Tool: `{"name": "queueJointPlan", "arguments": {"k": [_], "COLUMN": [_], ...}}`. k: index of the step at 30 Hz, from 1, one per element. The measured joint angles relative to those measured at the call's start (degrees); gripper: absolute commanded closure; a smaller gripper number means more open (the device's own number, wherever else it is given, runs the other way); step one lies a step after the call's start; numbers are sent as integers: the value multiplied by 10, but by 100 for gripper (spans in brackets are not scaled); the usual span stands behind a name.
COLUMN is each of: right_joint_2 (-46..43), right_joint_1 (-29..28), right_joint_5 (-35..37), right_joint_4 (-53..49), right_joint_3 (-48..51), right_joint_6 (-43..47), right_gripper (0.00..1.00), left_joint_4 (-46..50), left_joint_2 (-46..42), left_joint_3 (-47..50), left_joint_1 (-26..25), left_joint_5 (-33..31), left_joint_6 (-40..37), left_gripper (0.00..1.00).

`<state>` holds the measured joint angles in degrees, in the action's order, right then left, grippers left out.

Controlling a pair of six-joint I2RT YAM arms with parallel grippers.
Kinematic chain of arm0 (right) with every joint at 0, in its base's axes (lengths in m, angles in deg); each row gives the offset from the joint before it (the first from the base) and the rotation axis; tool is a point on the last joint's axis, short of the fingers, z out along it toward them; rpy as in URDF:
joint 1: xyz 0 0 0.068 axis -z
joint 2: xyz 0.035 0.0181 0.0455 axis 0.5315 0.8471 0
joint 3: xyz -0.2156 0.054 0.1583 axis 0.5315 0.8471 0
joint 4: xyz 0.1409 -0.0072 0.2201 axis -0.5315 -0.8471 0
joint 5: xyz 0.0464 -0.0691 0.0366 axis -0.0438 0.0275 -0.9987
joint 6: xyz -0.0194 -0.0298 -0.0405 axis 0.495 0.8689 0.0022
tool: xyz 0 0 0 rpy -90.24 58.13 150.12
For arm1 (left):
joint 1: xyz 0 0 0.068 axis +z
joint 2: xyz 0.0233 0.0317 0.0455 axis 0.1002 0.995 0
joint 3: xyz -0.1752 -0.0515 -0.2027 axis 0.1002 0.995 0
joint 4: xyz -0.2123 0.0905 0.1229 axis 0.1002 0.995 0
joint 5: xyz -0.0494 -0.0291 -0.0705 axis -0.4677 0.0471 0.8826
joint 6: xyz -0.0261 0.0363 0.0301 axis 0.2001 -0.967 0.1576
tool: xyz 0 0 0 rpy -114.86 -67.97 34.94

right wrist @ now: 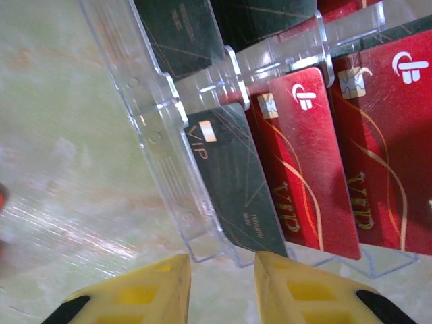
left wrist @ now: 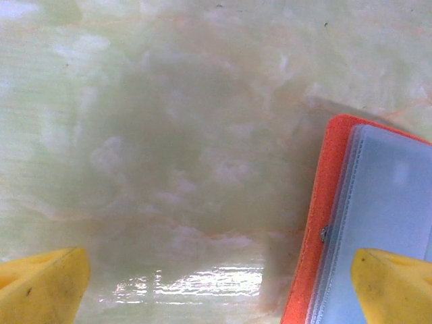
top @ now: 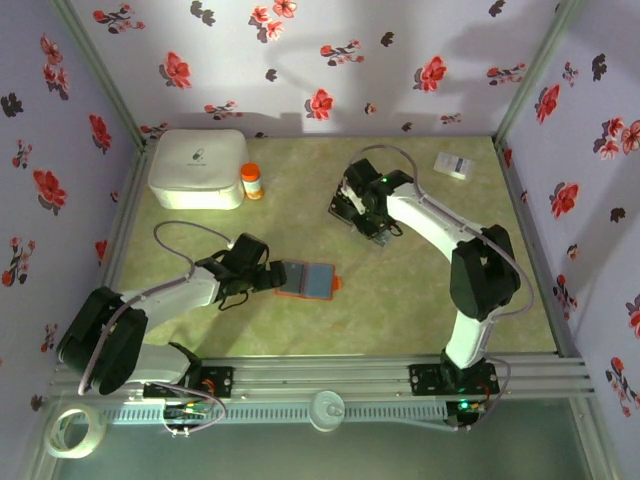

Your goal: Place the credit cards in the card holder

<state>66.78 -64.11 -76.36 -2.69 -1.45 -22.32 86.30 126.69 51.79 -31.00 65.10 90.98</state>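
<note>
Floral-print walls enclosed a pale green marbled table in the top external view. A white lidded box sat in the 10 o'clock corner, with a small orange bottle just beside it at its 3 o'clock. A white slip lay in the 1 o'clock corner. The card holder lay open and flat near the table centre, toward 7 o'clock, bluish-grey inside face up. The left gripper lay low at the holder's 9 o'clock edge. The right gripper hung at 2 o'clock from the table centre, well apart from the holder. In the left wrist view, the left gripper had its yellow fingers spread wide, with bare table between them. The finger at 4 o'clock overlapped the clear sleeve of the card holder, whose orange edge ran from 3 o'clock to 5 o'clock; contact could not be confirmed. In the right wrist view, the credit cards, black and red, stood tilted in a clear plastic rack from 12 o'clock to 4 o'clock. The right gripper sat at 6 o'clock, just below the rack's lower edge. Its fingers stood close together with a narrow gap, pinching nothing.
</note>
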Motion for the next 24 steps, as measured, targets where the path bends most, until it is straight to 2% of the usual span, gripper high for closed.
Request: {"name": "queueJointPlan", "arguments": {"k": [8,24], "right_joint_2": [15,68], "right_joint_1": [24,31], "right_joint_5": [-3,-9], "right_joint_4": [-9,-13], "right_joint_3": [-21,-44], "right_joint_6": [35,59], "right_gripper": [72,72], "left_joint_4": [1,1], "left_joint_2": [0,0], "left_joint_3": [0,0], "left_joint_1": [0,0], "left_joint_5": [0,0], "left_joint_6": [0,0], "left_gripper": [0,0]}}
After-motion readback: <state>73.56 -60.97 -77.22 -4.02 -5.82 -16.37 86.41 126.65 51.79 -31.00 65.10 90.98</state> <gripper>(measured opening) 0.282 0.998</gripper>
